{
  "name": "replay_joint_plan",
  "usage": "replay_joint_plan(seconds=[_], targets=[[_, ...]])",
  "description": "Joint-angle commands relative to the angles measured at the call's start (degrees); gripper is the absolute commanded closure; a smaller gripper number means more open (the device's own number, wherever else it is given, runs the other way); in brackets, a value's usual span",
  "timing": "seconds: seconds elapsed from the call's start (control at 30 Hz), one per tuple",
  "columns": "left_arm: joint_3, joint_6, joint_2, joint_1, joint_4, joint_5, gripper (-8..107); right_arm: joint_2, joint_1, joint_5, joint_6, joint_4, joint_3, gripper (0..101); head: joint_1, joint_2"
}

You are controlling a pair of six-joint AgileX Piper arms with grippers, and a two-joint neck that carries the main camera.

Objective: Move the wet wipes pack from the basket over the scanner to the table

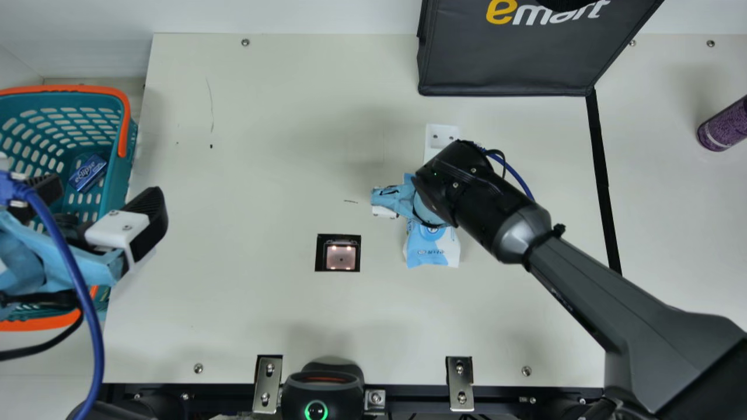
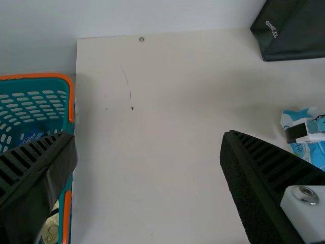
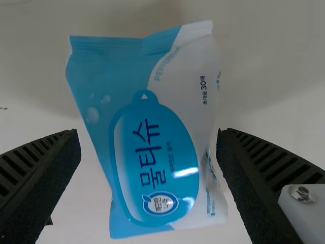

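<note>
See a broad, flat, cream surface (image 1: 251, 315) underneath. Find, low at far left, a teal plastic basket (image 1: 129, 146) with orange handles, and at the rear a black fabric bag (image 1: 502, 64). Hold the left gripper (image 1: 99, 201), wrapped in light blue, over the basket's inner edge, with black ribbed jaws spread wide and released. Hold the right gripper (image 1: 394, 198), also blue-wrapped, above the pack, with jaws parted and released on either side in its wrist view. Find the blue-and-white plastic wet wipes pack (image 3: 162, 137) on the surface, to the right of the scanner in the main view. See at far right a purple, speckled cylindrical container (image 1: 723, 125), then the small, black, square scanner (image 1: 341, 256) with lit pinkish glass. Notice a little blue packet (image 1: 88, 173) inside the basket.
</note>
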Motion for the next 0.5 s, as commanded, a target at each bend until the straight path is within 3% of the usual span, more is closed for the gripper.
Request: replay_joint_plan(seconds=[0.0,0.23,0.47], targets=[[0.00,0.00,0.00,0.00,0.00,0.00,9,0.66,-0.32,-0.50,-0.46,0.33,0.13,6,-1.75,0.00],[0.00,0.00,0.00,0.00,0.00,0.00,9,2.57,-1.26,-1.83,-1.24,1.25,0.08,6,-1.75,0.00],[0.00,0.00,0.00,0.00,0.00,0.00,9,3.57,-1.49,-1.99,-0.82,0.68,-0.24,53,-1.75,0.00]])
